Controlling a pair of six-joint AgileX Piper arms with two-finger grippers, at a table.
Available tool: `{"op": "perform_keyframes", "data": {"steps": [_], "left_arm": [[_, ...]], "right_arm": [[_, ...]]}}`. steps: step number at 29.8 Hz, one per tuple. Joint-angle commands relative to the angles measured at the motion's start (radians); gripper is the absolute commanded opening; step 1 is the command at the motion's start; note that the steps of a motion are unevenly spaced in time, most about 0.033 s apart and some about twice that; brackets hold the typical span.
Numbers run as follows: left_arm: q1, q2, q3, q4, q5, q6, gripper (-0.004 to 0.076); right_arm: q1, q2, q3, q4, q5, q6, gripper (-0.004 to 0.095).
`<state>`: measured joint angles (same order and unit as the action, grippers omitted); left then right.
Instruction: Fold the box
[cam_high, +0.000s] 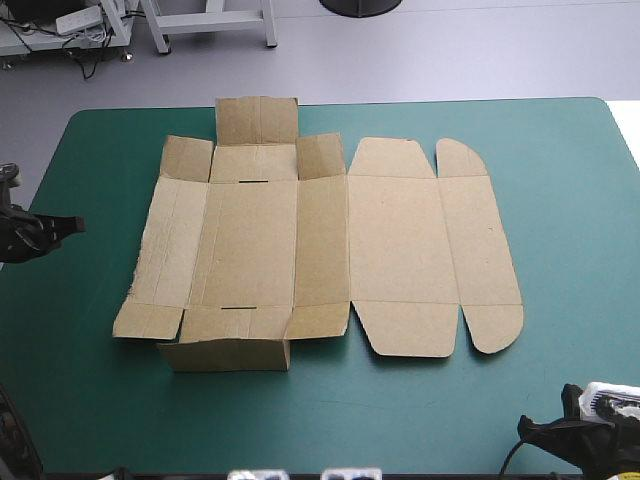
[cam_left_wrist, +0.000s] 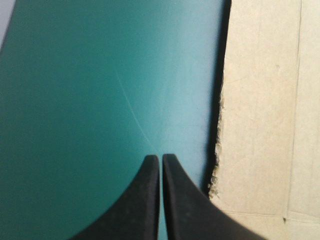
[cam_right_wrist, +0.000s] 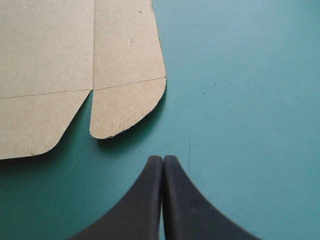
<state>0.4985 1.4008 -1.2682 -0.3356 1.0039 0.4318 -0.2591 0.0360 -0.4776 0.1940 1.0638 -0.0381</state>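
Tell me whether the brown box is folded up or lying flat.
Flat, not folded. The box lies spread on the teal-green cover, no walls raised or tucked; the near-left flap may tilt slightly.

I find nothing to read: no words, numbers or labels on the box or my worktop.

High view: above-behind robot, facing down, whole surface. Left wrist: close, box edge at 3 o'clock. Right wrist: close, box corner at 10 o'clock. Both within high view.
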Motion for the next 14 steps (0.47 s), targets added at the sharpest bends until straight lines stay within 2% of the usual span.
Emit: {"op": "perform_keyframes", "data": {"steps": [1, 6, 11, 14], "left_arm": [[0.084, 0.038, -0.035, -0.182, 0.050, 0.076, 0.0014], [0.134, 0.188, -0.036, -0.420, 0.289, 0.211, 0.0014], [0.134, 0.256, -0.036, -0.553, 0.290, 0.269, 0.0013], [0.134, 0.264, -0.036, -0.532, 0.256, 0.298, 0.0013]], "right_arm": [[0.002, 0.017, -0.021, 0.011, -0.065, -0.007, -0.0013], [0.002, 0.017, -0.021, 0.011, -0.065, -0.007, -0.0013], [0.002, 0.017, -0.021, 0.011, -0.063, -0.007, -0.0013], [0.002, 0.017, -0.021, 0.011, -0.063, -0.007, -0.0013]]}}
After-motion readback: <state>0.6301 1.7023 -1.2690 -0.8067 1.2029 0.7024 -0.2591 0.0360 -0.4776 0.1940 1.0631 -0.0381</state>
